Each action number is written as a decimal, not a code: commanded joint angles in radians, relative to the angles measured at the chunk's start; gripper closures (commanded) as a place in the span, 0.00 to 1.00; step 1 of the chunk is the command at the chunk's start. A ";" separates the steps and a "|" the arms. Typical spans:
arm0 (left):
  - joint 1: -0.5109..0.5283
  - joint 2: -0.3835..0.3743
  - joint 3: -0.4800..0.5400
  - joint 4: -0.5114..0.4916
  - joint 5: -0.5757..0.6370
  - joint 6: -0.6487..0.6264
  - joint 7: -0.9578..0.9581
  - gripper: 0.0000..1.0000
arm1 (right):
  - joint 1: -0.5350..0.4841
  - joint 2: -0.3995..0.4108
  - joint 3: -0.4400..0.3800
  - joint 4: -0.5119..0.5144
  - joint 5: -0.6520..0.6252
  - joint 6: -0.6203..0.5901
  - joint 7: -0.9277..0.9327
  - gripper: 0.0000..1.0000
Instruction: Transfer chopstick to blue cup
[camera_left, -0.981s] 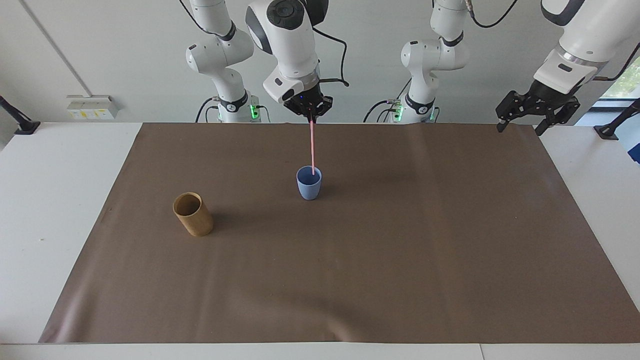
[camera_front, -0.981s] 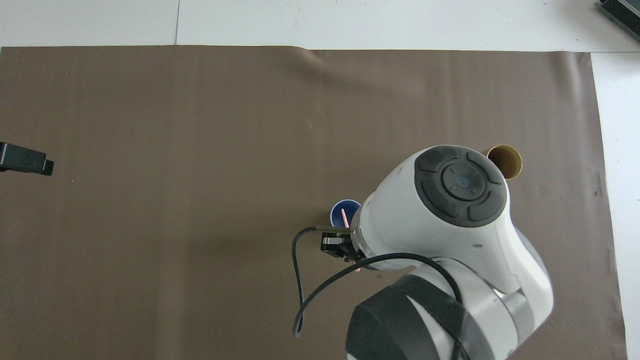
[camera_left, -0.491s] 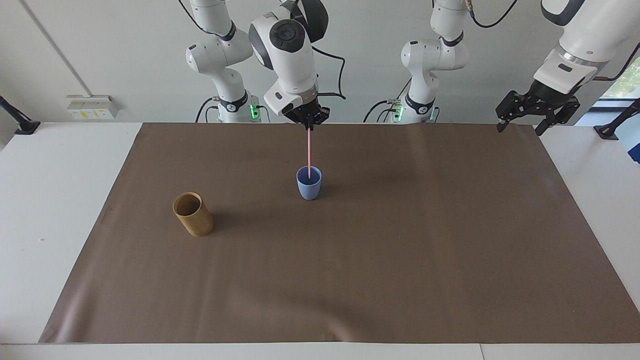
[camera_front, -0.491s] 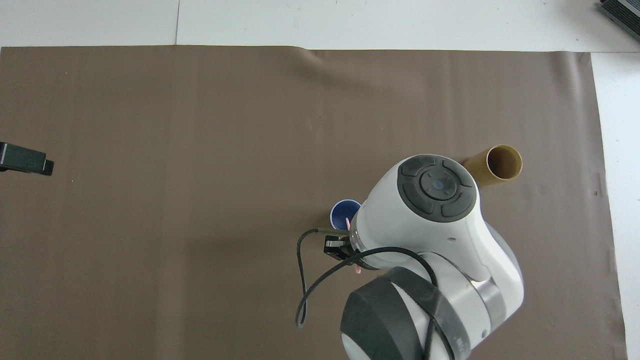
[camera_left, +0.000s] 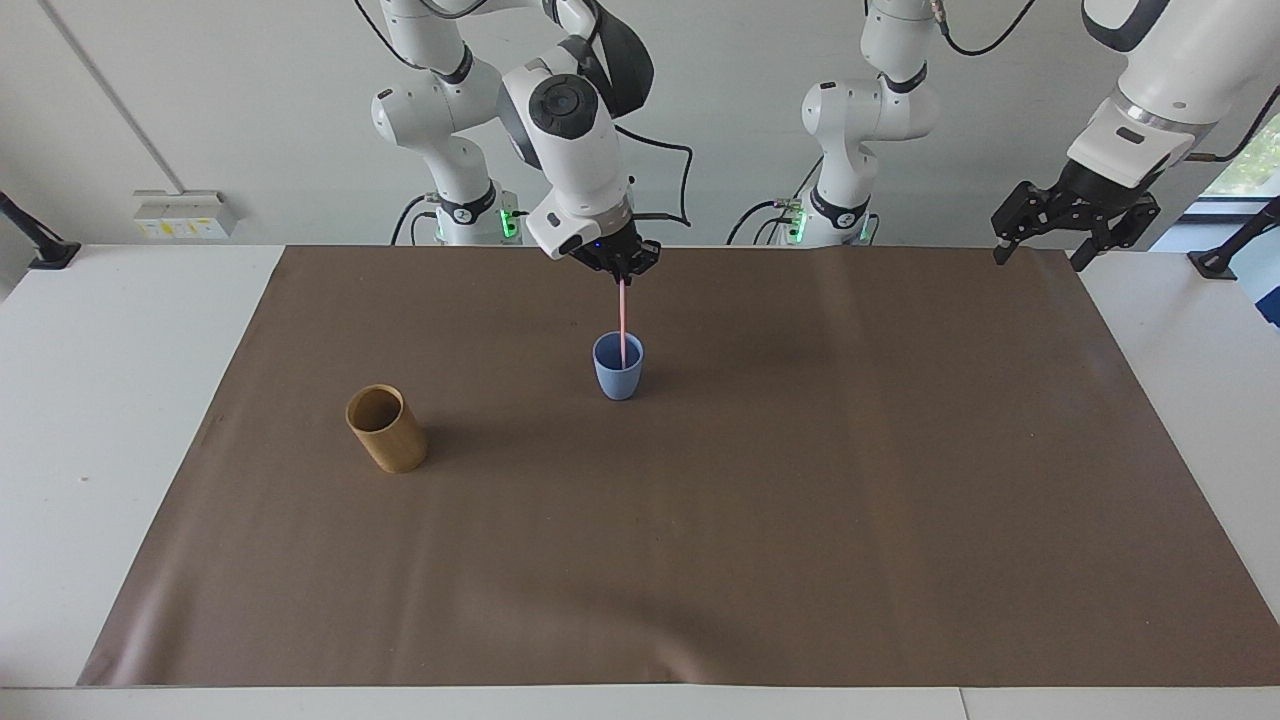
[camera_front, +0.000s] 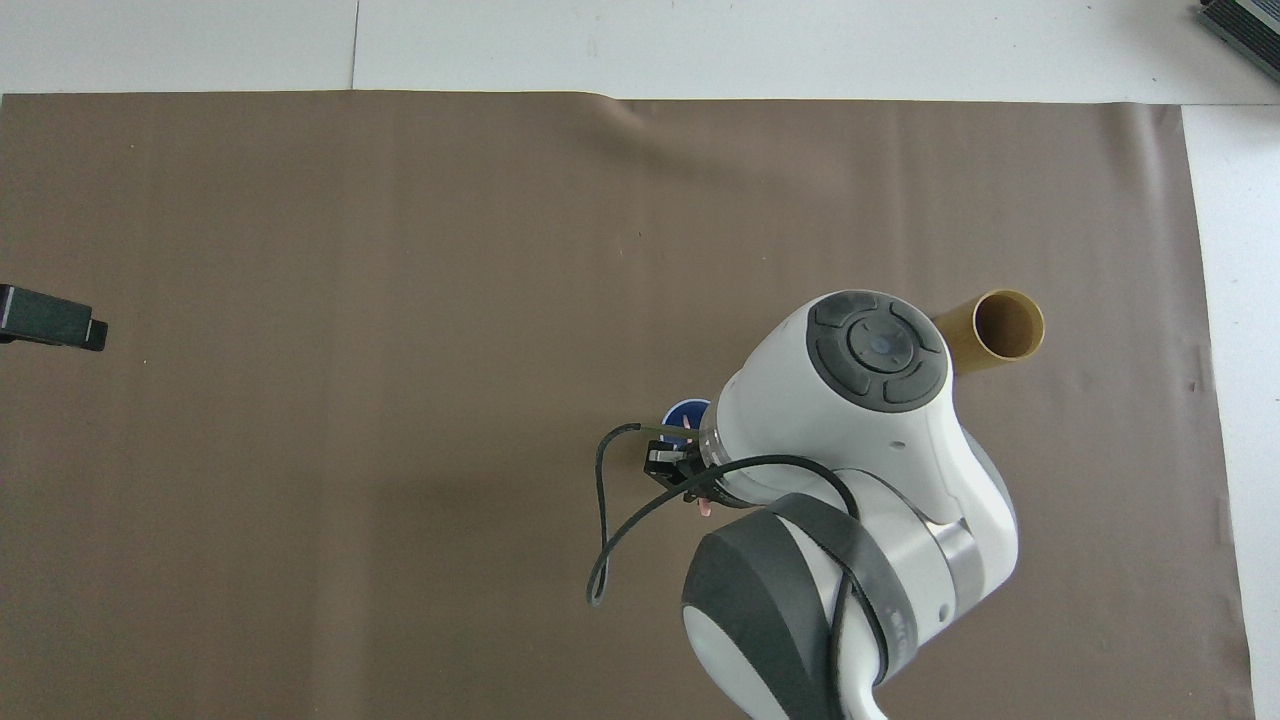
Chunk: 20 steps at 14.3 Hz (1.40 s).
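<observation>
Lowered since a second ago, right gripper (camera_left: 622, 274) hangs over blue cup (camera_left: 618, 377), fingers clamped on chopstick (camera_left: 623, 322) (lower end inside cup). Left gripper (camera_left: 1070, 225) waits, fingers spread. Overhead: arm covers most of blue cup (camera_front: 683, 413); tan cup (camera_front: 1008, 325) farther from the robots than it.

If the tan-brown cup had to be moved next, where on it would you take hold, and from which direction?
Judging from its pose, grip the tan-brown cup across its rim, one finger inside the open mouth and one outside, coming straight down from above. It stands upright on the brown mat with nothing beside it, and its straight wall should not slip. The blue cup stands well apart.
</observation>
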<state>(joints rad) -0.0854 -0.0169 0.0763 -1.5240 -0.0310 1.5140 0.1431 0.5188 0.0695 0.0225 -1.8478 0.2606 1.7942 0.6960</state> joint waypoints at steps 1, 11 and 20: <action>0.012 -0.023 -0.010 -0.024 0.017 -0.005 -0.002 0.00 | -0.010 0.018 0.005 -0.002 0.026 0.022 0.007 0.83; 0.012 -0.023 -0.010 -0.025 0.013 0.002 0.000 0.00 | -0.055 -0.013 -0.009 0.086 -0.032 -0.024 -0.016 0.00; 0.012 -0.026 -0.010 -0.031 0.006 0.006 0.007 0.00 | -0.275 -0.065 -0.012 0.260 -0.234 -0.113 -0.288 0.00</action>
<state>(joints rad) -0.0854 -0.0169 0.0729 -1.5240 -0.0310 1.5142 0.1427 0.2787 0.0160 0.0001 -1.6356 0.0458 1.7456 0.4430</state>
